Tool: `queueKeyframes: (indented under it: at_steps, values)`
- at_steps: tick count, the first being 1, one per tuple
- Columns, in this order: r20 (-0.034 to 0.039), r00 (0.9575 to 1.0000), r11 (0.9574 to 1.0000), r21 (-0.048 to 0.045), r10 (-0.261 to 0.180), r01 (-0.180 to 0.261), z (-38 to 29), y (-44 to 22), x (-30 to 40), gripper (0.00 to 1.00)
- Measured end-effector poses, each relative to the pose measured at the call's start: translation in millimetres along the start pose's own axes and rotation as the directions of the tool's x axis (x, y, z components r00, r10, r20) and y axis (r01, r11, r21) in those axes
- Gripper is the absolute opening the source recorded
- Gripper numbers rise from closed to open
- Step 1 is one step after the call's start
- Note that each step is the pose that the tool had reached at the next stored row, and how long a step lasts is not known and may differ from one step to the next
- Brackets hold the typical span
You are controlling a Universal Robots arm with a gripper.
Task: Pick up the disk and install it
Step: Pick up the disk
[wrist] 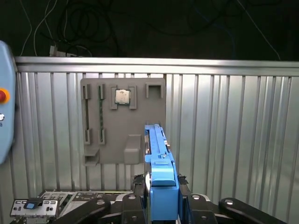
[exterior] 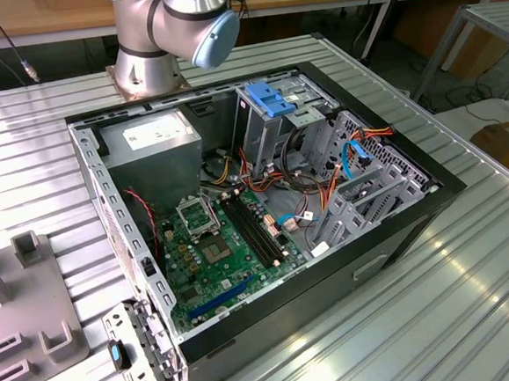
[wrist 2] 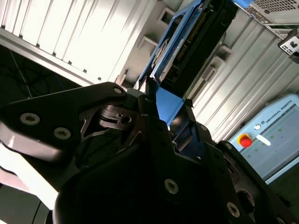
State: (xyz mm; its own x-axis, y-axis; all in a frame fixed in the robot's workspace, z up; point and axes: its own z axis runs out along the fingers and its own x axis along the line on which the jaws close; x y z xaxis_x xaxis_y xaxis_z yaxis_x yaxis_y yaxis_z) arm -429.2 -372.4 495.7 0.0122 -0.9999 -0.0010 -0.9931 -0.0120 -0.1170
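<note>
My gripper [wrist: 162, 198] is shut on the disk [wrist: 157, 149], gripping it at the blue end tab of its rail. In the first wrist view the disk shows edge-on, sticking out from the fingers over the ribbed metal table [wrist: 224, 130]. In the second wrist view the gripper [wrist 2: 167, 114] holds the same blue tab, and the disk's dark body [wrist 2: 198, 39] with its blue side rail extends away from the fingers. The disk hangs in the air above a grey parts holder [wrist: 122, 126].
An open computer case [exterior: 265, 216] lies on the table, with a motherboard [exterior: 219, 246], a tall grey drive cage topped by a blue latch [exterior: 269, 98] and empty bays [exterior: 360, 191]. The arm's base [exterior: 151, 49] stands behind it. The grey parts holder [exterior: 25, 306] lies at the exterior view's left.
</note>
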Motion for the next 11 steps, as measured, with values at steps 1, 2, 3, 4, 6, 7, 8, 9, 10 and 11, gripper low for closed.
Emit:
queueKeyframes:
  at_steps: [1, 2, 3, 4, 6, 7, 8, 9, 10, 11]
  values:
    - [0.0, 1.0, 1.0, 0.0, 0.0, 0.0, -1.5, -2.6, 0.0, 0.36]
    - [0.0002, 1.0, 1.0, 0.0002, 0.0, 0.0, -2.0, -3.8, 0.0, 0.36]
    - [0.0002, 1.0, 1.0, 0.0002, -0.001, 0.001, -2.5, -5.0, 0.0, 0.36]
    - [0.0002, 1.0, 1.0, 0.0, -0.001, 0.001, -3.3, -6.6, 0.1, 0.36]
    - [0.0002, 1.0, 1.0, 0.0, -0.002, 0.002, -4.3, -10.1, 0.1, 0.36]
    - [0.0003, 1.0, 1.0, 0.0, -0.002, 0.002, -4.8, -12.9, 0.1, 0.36]
    - [0.0004, 1.0, 1.0, 0.0, -0.003, 0.003, -5.2, -17.1, 0.2, 0.36]
    - [0.0004, 1.0, 1.0, 0.0001, -0.003, 0.003, -5.5, -20.0, 0.2, 0.36]
    - [0.0001, 1.0, 1.0, -0.0002, -0.003, 0.003, -7.1, -20.7, 0.2, 0.36]
    - [-0.0002, 1.0, 1.0, 0.0001, -0.003, 0.003, -8.3, -21.5, 0.2, 0.36]
